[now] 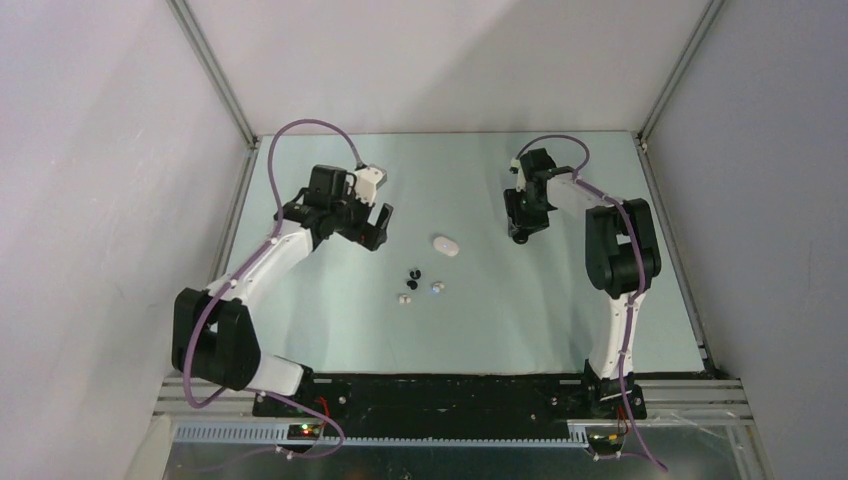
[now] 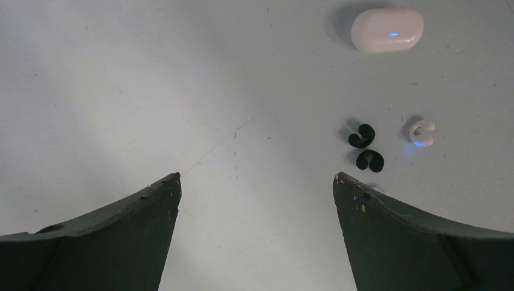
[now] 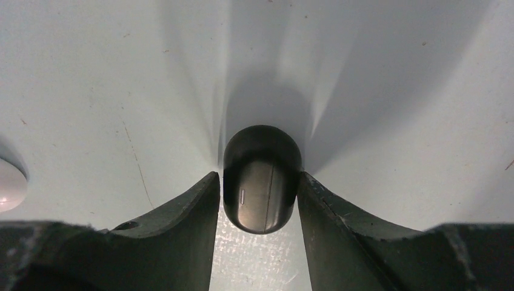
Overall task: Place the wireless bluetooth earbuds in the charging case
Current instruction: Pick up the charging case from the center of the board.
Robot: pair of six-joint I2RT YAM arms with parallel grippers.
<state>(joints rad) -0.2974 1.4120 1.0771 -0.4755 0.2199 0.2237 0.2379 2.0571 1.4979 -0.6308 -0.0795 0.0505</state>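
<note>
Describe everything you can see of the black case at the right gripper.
The black case is a smooth, rounded oval pebble, apparently dark plastic with a soft sheen. A thin seam runs along its length, with a small pale mark beside it, and it looks closed. It lies lengthwise in the right gripper, whose fingers stand at both its sides. Its shadow falls on the table beyond. Whether it touches the table cannot be told.

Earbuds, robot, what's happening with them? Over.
Left gripper open, empty. Right gripper part open around black case. Earbuds all loose on table. Nothing in the way.
</note>
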